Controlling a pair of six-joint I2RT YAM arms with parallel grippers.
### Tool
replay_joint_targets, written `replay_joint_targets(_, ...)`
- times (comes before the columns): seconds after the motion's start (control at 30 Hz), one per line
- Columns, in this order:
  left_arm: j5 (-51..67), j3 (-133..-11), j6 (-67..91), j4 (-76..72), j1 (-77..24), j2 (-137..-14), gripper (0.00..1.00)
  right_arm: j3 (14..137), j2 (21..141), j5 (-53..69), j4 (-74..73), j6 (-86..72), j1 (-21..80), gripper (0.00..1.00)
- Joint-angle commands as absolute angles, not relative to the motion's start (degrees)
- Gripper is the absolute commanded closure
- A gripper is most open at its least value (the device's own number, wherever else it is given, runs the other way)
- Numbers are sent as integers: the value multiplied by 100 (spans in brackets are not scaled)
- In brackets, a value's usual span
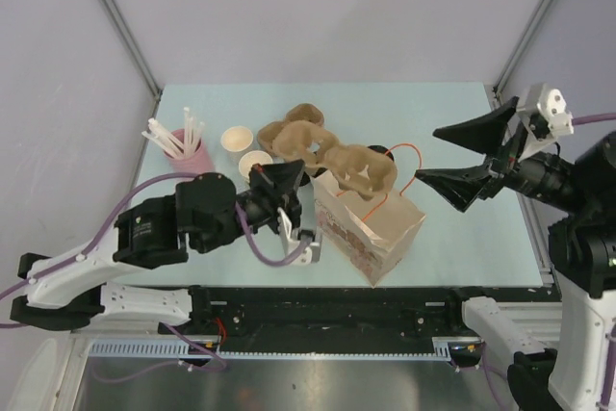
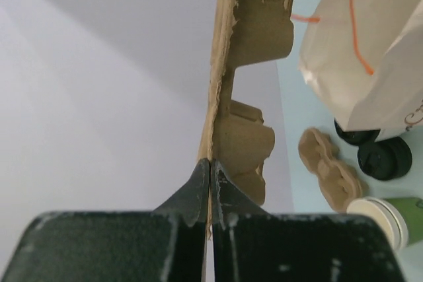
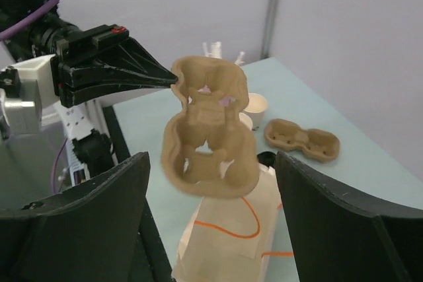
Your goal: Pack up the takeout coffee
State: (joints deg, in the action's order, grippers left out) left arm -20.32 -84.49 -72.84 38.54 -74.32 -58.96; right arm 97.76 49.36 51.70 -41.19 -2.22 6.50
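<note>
Pinching the edge of a cardboard cup carrier (image 3: 208, 130), left gripper (image 2: 210, 163) clamped tight, carrier upright above the paper bag (image 1: 371, 228), right gripper (image 1: 426, 155) spread wide and empty nearby, two black-lidded coffee cups (image 2: 383, 156) on the table (image 1: 462, 103) just beyond the bag

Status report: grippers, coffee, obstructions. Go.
Left gripper shut on cup carrier. Right gripper open, empty. Lidded cups on table, not yet packed. Carrier hangs above paper bag.

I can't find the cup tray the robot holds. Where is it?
Top view, mid-table: the cup tray hangs above the paper bag, pinched by the left arm's fingers.
</note>
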Motion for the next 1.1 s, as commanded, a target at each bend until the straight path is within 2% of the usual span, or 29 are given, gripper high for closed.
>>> replay_joint_targets(0.0, -2171, -8140, -8024, 3621, -8075, -5494, 100, 9949, 5361, 7160, -3631, 560, 650, 19)
replay_joint_targets(0.1, -2092, -7964, -8191, 3586, -8488, -5379, 99, 9862, 5405, 7698, -3420, 931, 642, 21)
replay_joint_targets(0.27, -2162, -7761, -8332, 3472, -9069, -5352, 100, 9519, 5589, 8462, -2533, 581, 642, 25)
replay_joint_targets(0.37, -2153, -7708, -8428, 3393, -9421, -5352, 100, 9159, 5678, 8761, -2051, 362, 642, 22)
replay_joint_targets(0.4, -2127, -7699, -8455, 3366, -9457, -5370, 99, 9019, 5660, 8884, -1639, 38, 650, 22)
replay_joint_targets(0.43, -2110, -7699, -8499, 3340, -9483, -5379, 100, 8583, 5660, 9068, -1017, -1131, 642, 20)
replay_joint_targets(0.47, -2048, -7708, -8499, 3331, -9492, -5414, 100, 8326, 5634, 9331, 982, -2117, 659, 19)
replay_joint_targets(0.57, -1934, -7822, -8368, 3314, -9510, -5510, 100, 7840, 5695, 9466, 3735, -4456, 746, 18)
replay_joint_targets(0.7, -1907, -7805, -8253, 3296, -9510, -5572, 100, 7831, 5923, 9457, 4130, -4894, 800, 19)
replay_joint_targets(0.73, -1916, -7805, -8166, 3278, -9510, -5616, 100, 7831, 5993, 9213, 4679, -5113, 730, 21)
replay_joint_targets(0.77, -1942, -7805, -8113, 3278, -9510, -5642, 100, 7840, 5994, 8906, 4850, -5568, 286, 22)
replay_joint_targets(0.8, -2038, -7813, -8060, 3252, -9510, -5660, 99, 7866, 6003, 8573, 4747, -5555, 55, 23)
replay_joint_targets(0.83, -2117, -7831, -7981, 3226, -9501, -5738, 100, 7901, 5881, 8004, 3859, -5363, -156, 26)
replay_joint_targets(0.87, -2257, -7866, -7937, 3217, -9510, -5765, 99, 7997, 5715, 7754, 3067, -4195, -402, 28)
replay_joint_targets(0.9, -2337, -7884, -7884, 3182, -9510, -5792, 100, 8189, 5556, 7421, 1945, -3296, -430, 28)
replay_joint_targets(0.93, -2381, -7892, -7866, 3156, -9510, -5827, 100, 8470, 5407, 6113, -790, -2217, -405, 25)
replay_joint_targets(0.97, -2425, -7893, -7875, 3112, -9510, -5845, 100, 8942, 5214, 5386, -1592, -1719, -335, 24)
replay_joint_targets(1.03, -2566, -7866, -7936, 2962, -9510, -5862, 100, 9210, 5063, 3824, -2779, -1722, -176, 23)
replay_joint_targets(1.07, -2627, -7805, -7997, 2892, -9501, -5871, 100, 9237, 4888, 3614, -2890, -1992, -176, 23)
